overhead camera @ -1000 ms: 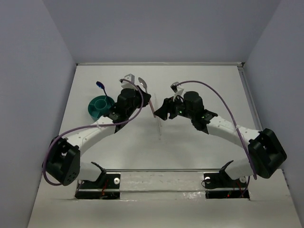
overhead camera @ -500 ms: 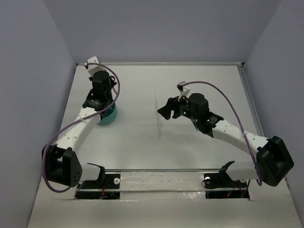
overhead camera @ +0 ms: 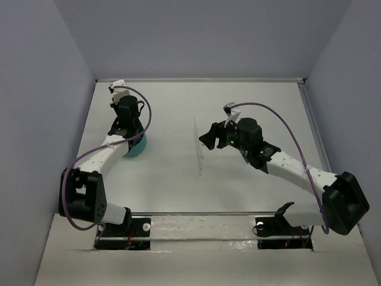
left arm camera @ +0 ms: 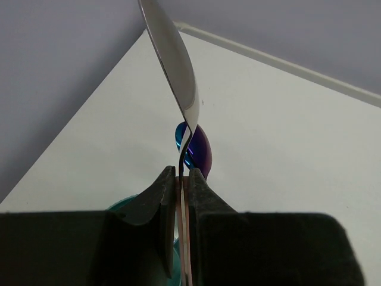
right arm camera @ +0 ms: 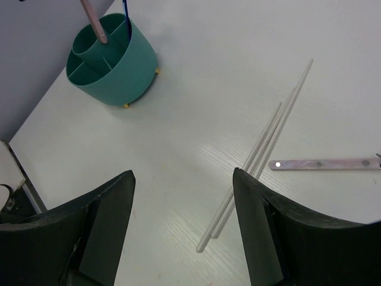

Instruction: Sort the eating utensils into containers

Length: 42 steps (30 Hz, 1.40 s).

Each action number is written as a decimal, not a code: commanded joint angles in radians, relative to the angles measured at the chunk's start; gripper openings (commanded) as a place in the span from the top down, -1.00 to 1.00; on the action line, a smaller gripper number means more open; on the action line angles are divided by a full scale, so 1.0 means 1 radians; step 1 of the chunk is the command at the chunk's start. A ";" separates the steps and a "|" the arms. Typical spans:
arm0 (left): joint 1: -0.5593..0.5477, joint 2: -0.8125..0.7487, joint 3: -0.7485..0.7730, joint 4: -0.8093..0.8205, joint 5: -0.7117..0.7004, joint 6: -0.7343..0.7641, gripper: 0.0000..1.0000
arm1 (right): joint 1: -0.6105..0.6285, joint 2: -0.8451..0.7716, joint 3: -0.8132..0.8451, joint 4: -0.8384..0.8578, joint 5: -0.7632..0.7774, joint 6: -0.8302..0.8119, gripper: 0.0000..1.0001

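White tabletop (overhead camera: 238, 107), grey walls.

1. My left claw (left arm camera: 181, 190): clamped on the handle of the silver spoon (left arm camera: 172, 53), bowl up, directly over the teal cup (right arm camera: 128, 65), whose rim shows just below my fingers.
2. Shiny blue-purple spoon (left arm camera: 200, 152): just behind the silver one, seemingly standing in the cup.
3. My right claw (right arm camera: 183, 176): fingers apart, holding nothing. White sticks (right arm camera: 262, 149) lie below it near the right finger, with a pale-handled piece (right arm camera: 321, 163) just beside them. The cup is well apart.
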 commanded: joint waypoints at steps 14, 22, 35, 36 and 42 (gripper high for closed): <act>0.006 0.051 -0.063 0.177 0.028 -0.050 1.00 | 0.009 -0.016 -0.006 0.056 0.002 -0.017 -0.42; 0.006 0.101 -0.057 0.130 0.035 -0.128 1.00 | 0.009 -0.007 -0.002 0.052 -0.001 -0.020 -0.43; -0.004 0.120 -0.060 0.091 -0.020 -0.176 0.17 | 0.009 0.015 0.003 0.051 0.002 -0.018 -0.43; -0.004 0.120 -0.059 0.087 -0.021 -0.177 0.15 | 0.009 0.015 0.003 0.049 0.004 -0.018 -0.43; -0.028 0.102 -0.052 0.074 -0.052 -0.176 0.12 | 0.009 0.015 0.003 0.048 0.005 -0.018 -0.43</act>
